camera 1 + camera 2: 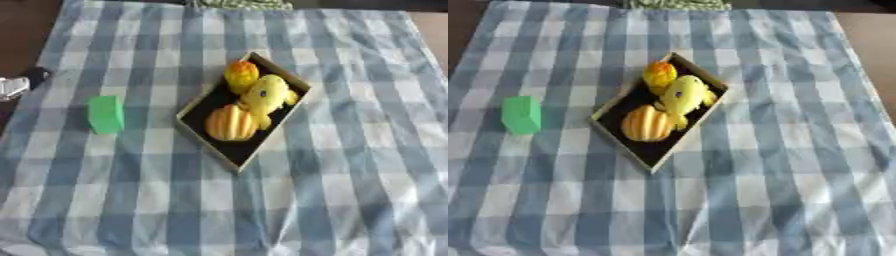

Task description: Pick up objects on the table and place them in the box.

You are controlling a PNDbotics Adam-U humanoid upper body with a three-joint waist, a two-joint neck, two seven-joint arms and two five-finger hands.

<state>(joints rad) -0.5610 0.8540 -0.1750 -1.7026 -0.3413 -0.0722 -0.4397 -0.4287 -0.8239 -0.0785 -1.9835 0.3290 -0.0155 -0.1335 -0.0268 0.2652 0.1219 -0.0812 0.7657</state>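
box (pixel 199 107): black, angled, holds three yellow-orange toys (pixel 262 95) | green block (pixel 106 114): on cloth, left of box

A table (pixel 433 35) carries a blue-and-white checked cloth (pixel 350 150) that covers nearly all of it; bare brown wood shows only at the far corners. On the cloth, near its middle, lies a shallow box (pixel 209 101) with a dark inside and pale rim, set askew to the checks. A green block (pixel 106 114) stands on the cloth to the left of the box, apart from it.
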